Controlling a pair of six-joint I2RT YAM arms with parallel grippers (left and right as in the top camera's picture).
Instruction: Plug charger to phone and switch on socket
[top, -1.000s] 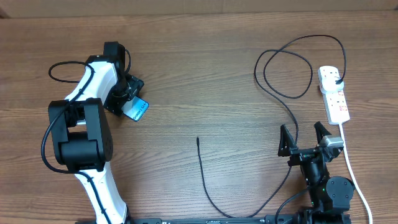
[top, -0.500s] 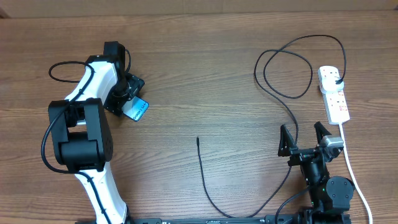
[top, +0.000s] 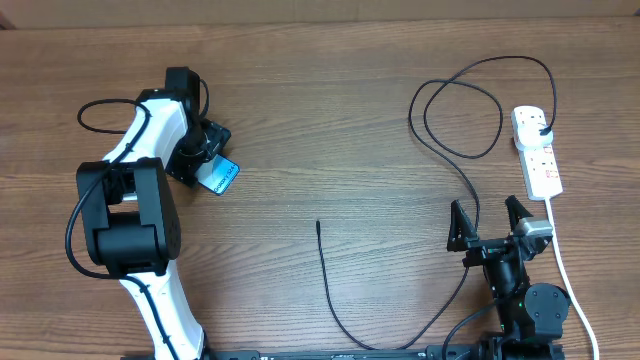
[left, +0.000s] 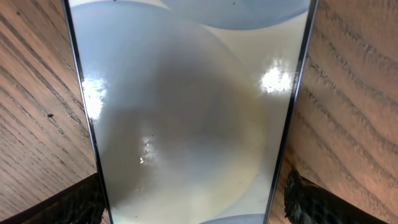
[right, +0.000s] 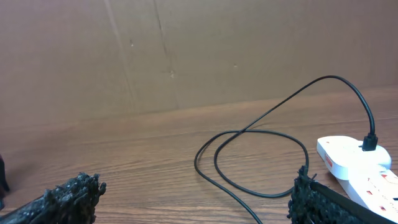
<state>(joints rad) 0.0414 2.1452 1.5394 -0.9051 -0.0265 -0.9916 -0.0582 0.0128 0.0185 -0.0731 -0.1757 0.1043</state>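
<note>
The wood-grain tabletop (top: 330, 130) carries everything. The white-and-black left arm (top: 150, 140) reaches up the left side, then bends back down at the wrist. Its left claw (left: 202, 202) straddles the phone (top: 223, 176), one rough black finger (left: 81, 202) at each long edge. It is not clamped on the phone, only set around it.

The shorter black right arm (top: 530, 305) sits low at the near right, its right claw (top: 488, 222) spread wide and empty.

The charger (right: 329, 77), a thin black cable, loops at the far right and sweeps down and round. Its straight plug tip (top: 318, 226) points away near mid-table. Its black plug (top: 541, 131) sits in the socket (top: 540, 160), a glossy white strip lying lengthwise front to back.

Only the phone's cyan end pokes out, toward the centre. Its glass is shiny, with thin dark edges.
</note>
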